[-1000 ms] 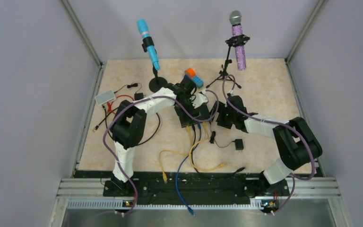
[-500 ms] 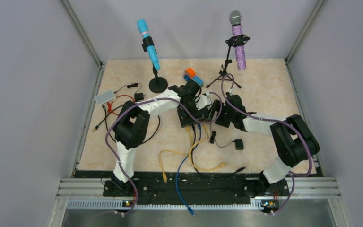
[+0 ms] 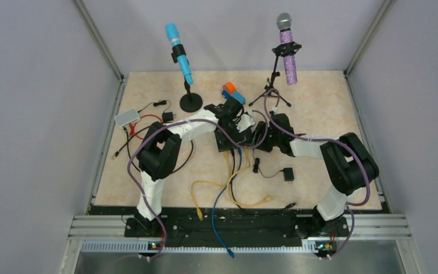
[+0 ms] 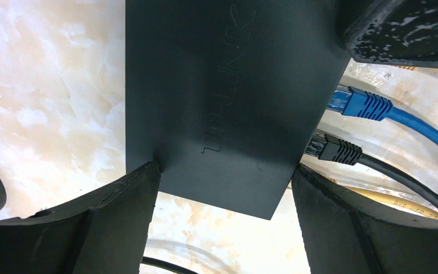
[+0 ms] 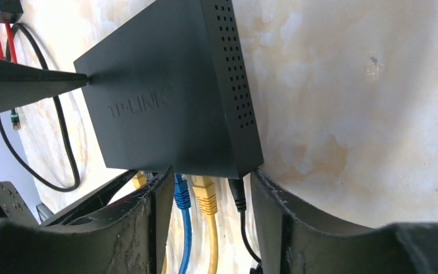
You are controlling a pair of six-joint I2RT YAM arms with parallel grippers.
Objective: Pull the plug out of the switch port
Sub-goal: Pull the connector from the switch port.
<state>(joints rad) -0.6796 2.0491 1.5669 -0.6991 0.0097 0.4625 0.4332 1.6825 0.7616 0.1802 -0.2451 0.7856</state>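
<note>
The switch [image 3: 226, 146] is a flat black box [image 4: 217, 85] mid-table. Its port edge [image 5: 205, 170] carries a blue plug [image 5: 182, 197], a yellow plug [image 5: 205, 197] and a black plug [image 5: 237, 197] side by side. The blue plug [image 4: 365, 105] and another black plug [image 4: 336, 150] also show in the left wrist view. My left gripper [image 4: 225, 228] straddles the box's far end, both fingers against its sides. My right gripper [image 5: 211, 228] stands open around the three plugs, the blue one beside its left finger [image 5: 148, 228], with a small gap at the black one.
A blue microphone [image 3: 179, 54] and a purple microphone [image 3: 287, 48] stand on stands at the back. A small white box [image 3: 126, 117] lies at the left, an orange-and-blue block [image 3: 232, 91] behind the arms. Loose yellow [image 3: 205, 185] and blue [image 3: 219, 217] cables and a black adapter [image 3: 288, 174] lie in front.
My right gripper moved left to the switch's port edge and its jaws narrowed around the plugs. My left gripper's jaws narrowed onto the switch.
</note>
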